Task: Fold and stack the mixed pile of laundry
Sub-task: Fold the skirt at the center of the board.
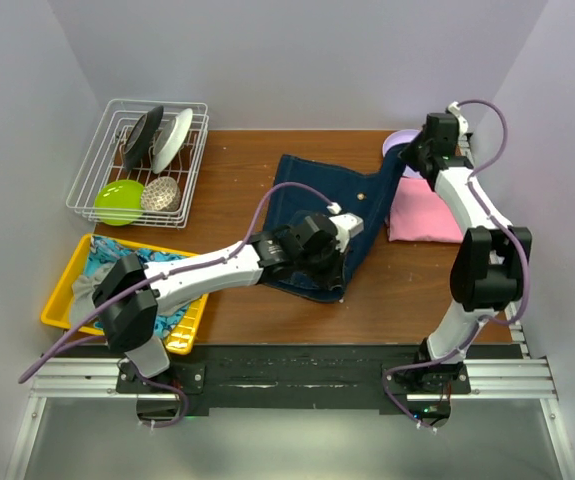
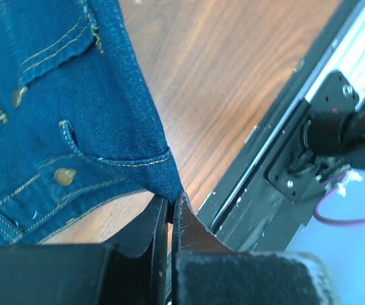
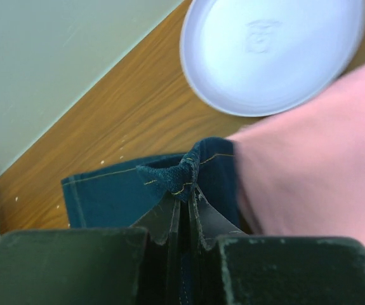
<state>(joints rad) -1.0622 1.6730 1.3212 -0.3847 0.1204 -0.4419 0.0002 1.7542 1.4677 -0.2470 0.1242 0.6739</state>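
Step in hand: folding the jeans, which lie spread mid-table.

- The left gripper (image 2: 171, 202) is pressed together on the jeans' near corner, with cloth pinched between the tips.
- The right gripper (image 3: 187, 190) is likewise clamped on a bunched far-right corner. It sits just beside the pink T-shirt (image 1: 422, 215), which lies folded at the right.
- The patterned cloth (image 1: 117, 246) and grey garment (image 1: 85, 285) wait in the yellow tray (image 1: 62, 295), near left.

Judgement: one item looks done, the jeans are under way, and two are untouched. The next move likely calls for laying both corners down and releasing them together, with even tension so the denim doesn't slip.

Surface: smooth brown wood table (image 1: 237, 165). A dish rack (image 1: 92, 175) stands far left and a pale plate (image 3: 271, 57) far right. Plain pale walls close three sides.
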